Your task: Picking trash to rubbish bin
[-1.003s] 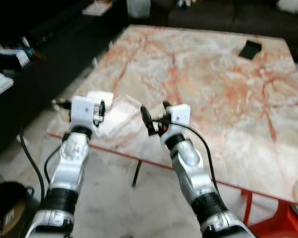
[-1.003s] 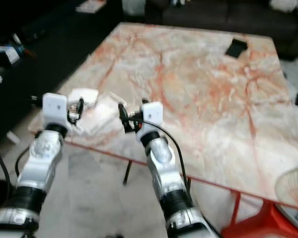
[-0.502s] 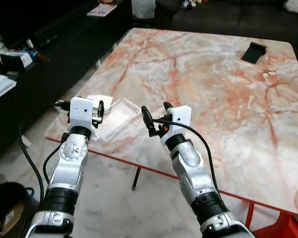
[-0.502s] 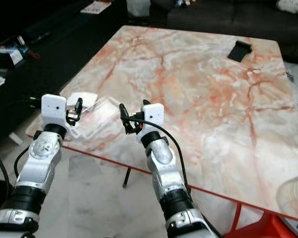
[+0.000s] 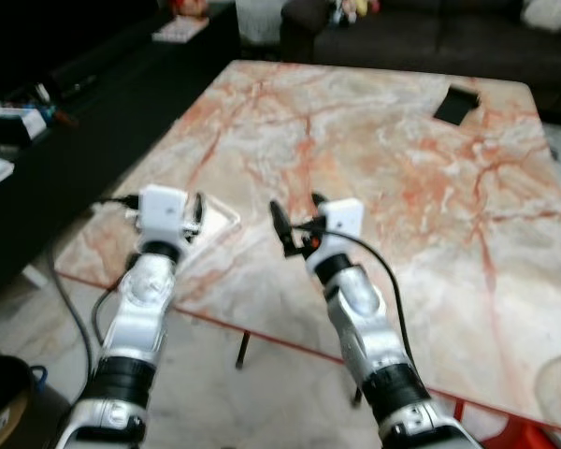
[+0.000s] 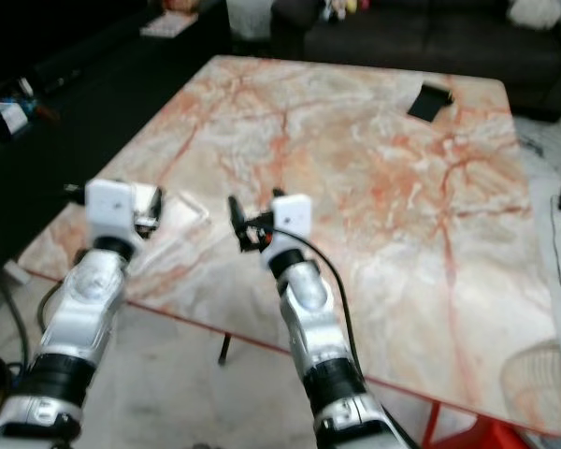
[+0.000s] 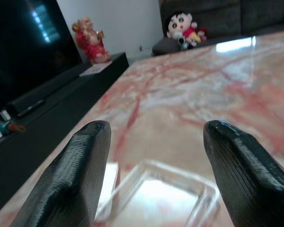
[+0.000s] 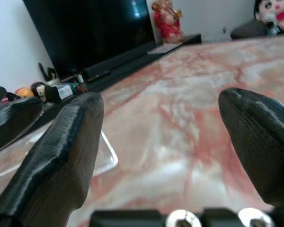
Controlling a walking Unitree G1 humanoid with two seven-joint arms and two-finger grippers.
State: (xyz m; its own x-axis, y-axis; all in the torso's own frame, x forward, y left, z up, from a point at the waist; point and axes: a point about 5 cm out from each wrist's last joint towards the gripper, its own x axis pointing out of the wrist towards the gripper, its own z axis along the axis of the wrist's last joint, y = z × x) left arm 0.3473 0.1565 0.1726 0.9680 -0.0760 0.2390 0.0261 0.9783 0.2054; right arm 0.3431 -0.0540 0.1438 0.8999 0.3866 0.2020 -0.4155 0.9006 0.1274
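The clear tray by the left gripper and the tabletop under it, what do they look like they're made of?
The clear tray looks like thin transparent plastic, glossy: the table's pattern shows through it and its raised rim catches light. The tabletop looks like polished marble or a marble-look slab, cream with red-orange veins and a window glare; the pictures can't settle which. The left gripper is open over the tray.

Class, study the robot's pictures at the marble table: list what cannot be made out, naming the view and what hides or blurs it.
- Clear plastic container: left wrist view cuts its near side off at the frame edge; in the eye views the left gripper covers part of it.
- Dark flat object at the table's far corner: too small and blurred to identify.
- Items on the dark shelf: right wrist view, blurred.
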